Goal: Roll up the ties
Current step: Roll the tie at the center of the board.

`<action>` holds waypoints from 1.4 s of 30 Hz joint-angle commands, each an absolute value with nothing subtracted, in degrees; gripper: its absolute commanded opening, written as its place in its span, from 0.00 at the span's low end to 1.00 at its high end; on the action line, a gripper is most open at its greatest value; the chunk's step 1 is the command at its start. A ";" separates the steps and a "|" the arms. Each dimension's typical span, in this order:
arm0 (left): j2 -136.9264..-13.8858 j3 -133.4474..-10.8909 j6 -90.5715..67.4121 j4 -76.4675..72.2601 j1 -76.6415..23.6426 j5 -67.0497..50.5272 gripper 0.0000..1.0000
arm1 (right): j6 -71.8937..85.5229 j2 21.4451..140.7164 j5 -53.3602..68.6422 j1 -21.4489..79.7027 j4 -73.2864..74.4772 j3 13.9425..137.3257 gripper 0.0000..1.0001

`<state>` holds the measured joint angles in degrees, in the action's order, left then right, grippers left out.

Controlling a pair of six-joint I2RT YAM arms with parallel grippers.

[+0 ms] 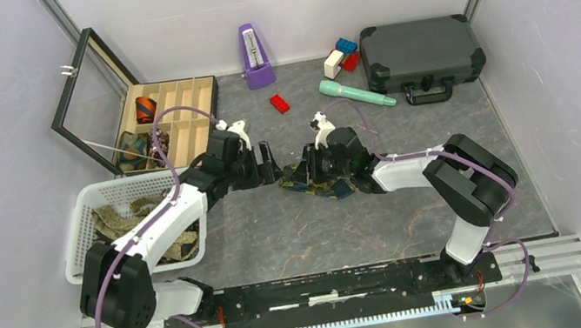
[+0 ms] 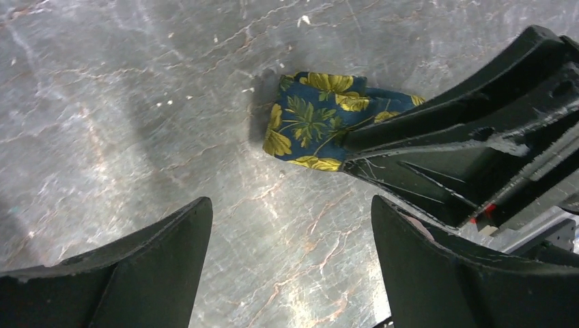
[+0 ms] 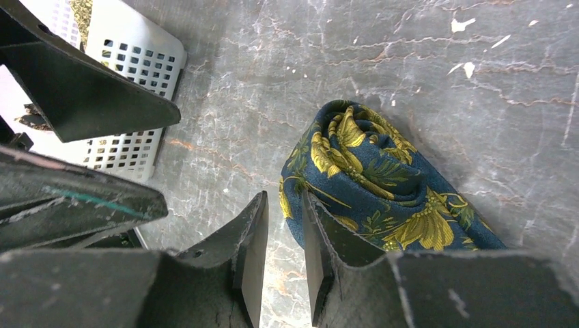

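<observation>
Marble tabletop (image 2: 102, 102) bears a rolled tie (image 3: 369, 171), partly hidden by slightly parted right jaws; left jaws gape.

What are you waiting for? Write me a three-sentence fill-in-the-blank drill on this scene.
The left end effector stands ___, holding nothing.
The navy floral tie is ___ into a coil.
The plastic basket is coloured ___.
Missing words: open, rolled, white.
</observation>
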<state>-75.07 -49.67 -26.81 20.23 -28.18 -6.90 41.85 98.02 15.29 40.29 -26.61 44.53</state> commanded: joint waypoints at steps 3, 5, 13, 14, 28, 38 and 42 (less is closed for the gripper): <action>-79.76 -49.92 -21.62 11.43 -27.88 -13.34 0.93 | 39.69 101.56 16.12 38.50 -28.03 43.15 0.31; -81.93 -50.73 -21.00 10.80 -27.86 -13.64 0.93 | 39.77 102.07 16.59 38.33 -28.97 42.70 0.31; -84.27 -52.91 -21.05 10.35 -27.86 -13.68 0.92 | 39.64 100.64 20.35 37.01 -29.29 43.97 0.33; -84.02 -53.00 -21.30 10.45 -27.86 -13.39 0.92 | 39.53 99.92 21.07 36.87 -28.73 44.59 0.35; -91.79 -61.87 -15.03 10.24 -27.77 -12.80 0.95 | 34.41 90.54 8.62 36.34 -11.82 51.13 0.50; -105.12 -75.05 -10.21 15.03 -27.33 -20.40 0.92 | 33.11 96.45 6.93 35.34 -10.21 56.96 0.35; -108.69 -78.16 -9.27 16.39 -27.25 -21.50 0.90 | 32.36 98.02 6.96 34.56 -9.82 57.80 0.31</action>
<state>-105.95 -74.11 -13.85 14.24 -27.42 -18.09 34.02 96.62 8.47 35.46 -10.15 55.09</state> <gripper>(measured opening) 0.915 0.328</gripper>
